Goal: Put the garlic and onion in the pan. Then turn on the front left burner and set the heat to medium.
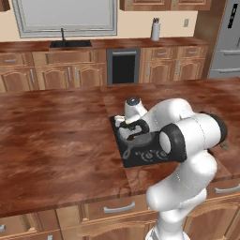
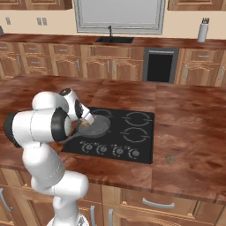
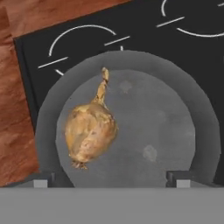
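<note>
Hand view shows the onion (image 3: 90,133) lying left of centre inside the pan (image 3: 175,113), free of the fingers (image 3: 109,178) — their tips stand wide apart at the bottom edge. Both base views hide part of the pan behind the arm; its handle can be made out. The black cooktop (image 2: 137,152) sits in a reddish wood bench (image 1: 51,140) — cabinets and a sink (image 2: 114,39) line the top of the frame.
</note>
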